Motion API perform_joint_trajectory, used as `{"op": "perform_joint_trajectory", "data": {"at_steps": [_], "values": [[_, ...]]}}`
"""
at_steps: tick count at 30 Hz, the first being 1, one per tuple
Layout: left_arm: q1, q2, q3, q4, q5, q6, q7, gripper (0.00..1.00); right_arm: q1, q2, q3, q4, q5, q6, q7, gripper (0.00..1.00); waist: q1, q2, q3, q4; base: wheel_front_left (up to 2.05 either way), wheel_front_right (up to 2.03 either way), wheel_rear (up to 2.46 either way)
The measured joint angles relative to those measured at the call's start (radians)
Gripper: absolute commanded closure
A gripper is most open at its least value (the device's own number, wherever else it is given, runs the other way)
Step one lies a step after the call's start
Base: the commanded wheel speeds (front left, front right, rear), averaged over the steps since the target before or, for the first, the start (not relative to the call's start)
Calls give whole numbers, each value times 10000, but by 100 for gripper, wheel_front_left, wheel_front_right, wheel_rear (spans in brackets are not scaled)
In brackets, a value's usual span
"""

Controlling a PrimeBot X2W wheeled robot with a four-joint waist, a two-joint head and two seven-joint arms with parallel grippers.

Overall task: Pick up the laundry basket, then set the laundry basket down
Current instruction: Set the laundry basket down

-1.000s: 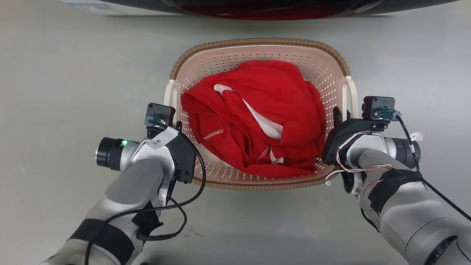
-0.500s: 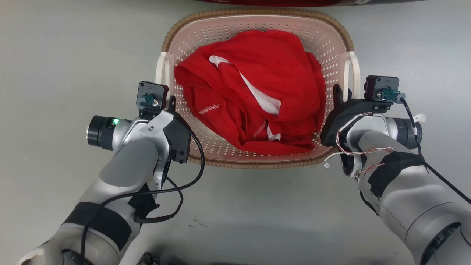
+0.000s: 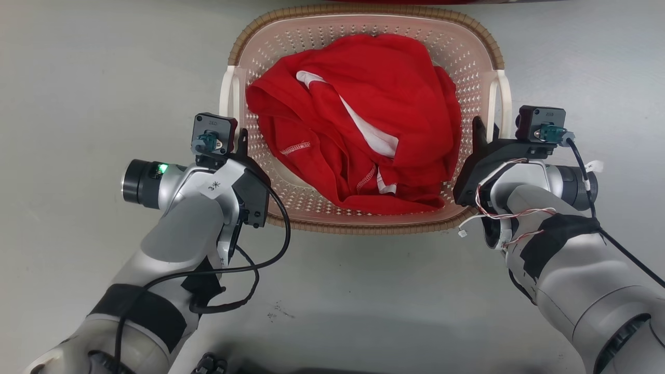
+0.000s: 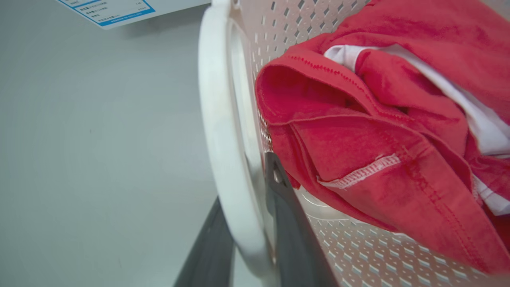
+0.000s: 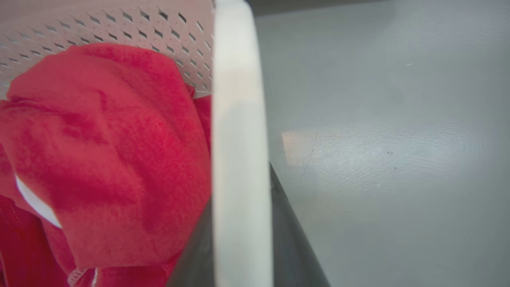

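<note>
Larger in the head view than a second ago, the laundry basket (image 3: 363, 227) seems set down, held between left pincer (image 4: 245, 191) and right pincer (image 5: 239, 191), each closed tight around a white handle (image 4: 217, 119), so next comes a matched release.

Looks like a laundry area: bare grey floor (image 3: 363, 291), laundry basket (image 3: 363, 227) heaped with red clothing (image 3: 374, 93), blue-edged printed label (image 4: 111, 7) just beyond the basket.
</note>
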Motion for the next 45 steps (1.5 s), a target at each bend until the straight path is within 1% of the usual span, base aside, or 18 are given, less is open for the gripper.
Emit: {"op": "perform_joint_trajectory", "data": {"at_steps": [3,5,6,7,8,9,10,11,25,36,42,45], "values": [[-21,-8,-8,23,0,8,-46,100,0,0,0,2,0,0,-4,79,0,0,6,-5,0,0,0],[-29,-12,-13,52,0,8,-107,100,0,2,4,12,0,0,-4,65,0,-1,7,-8,0,0,0],[-39,-19,-13,65,0,12,-142,95,0,4,8,15,0,2,-4,53,0,-1,7,-9,0,0,0],[-48,-27,-13,75,0,12,-190,66,0,15,8,17,0,2,-6,25,0,-1,6,-10,0,0,0],[-59,-35,-12,90,0,12,-190,57,0,23,8,17,0,2,-10,0,0,-2,4,-11,0,0,0],[-60,-50,-13,104,-2,12,-190,44,0,33,8,15,0,4,-13,0,0,-2,1,-12,0,0,0],[-60,-82,-13,109,-12,12,-192,2,0,67,8,8,0,25,-15,0,0,-1,-3,-12,0,0,0],[-60,-123,-12,109,-13,12,-199,0,-2,121,8,2,0,65,-17,0,0,-2,-8,-11,0,0,0],[-35,-182,44,255,-130,82,-410,0,1,178,15,249,-8,86,-90,0,-1,-1,-265,-1,0,0,0],[36,-182,190,307,-276,82,-719,0,4,180,0,328,-17,86,-100,0,0,-2,-871,-89,0,0,0],[35,-182,301,374,-274,82,-972,0,-11,186,-31,334,-226,86,-102,0,-1,-2,-1229,-175,0,0,0],[35,-169,324,336,-259,82,-1018,0,-11,194,-286,341,-263,86,-102,0,-1,-2,-1460,-238,0,0,0]]}}
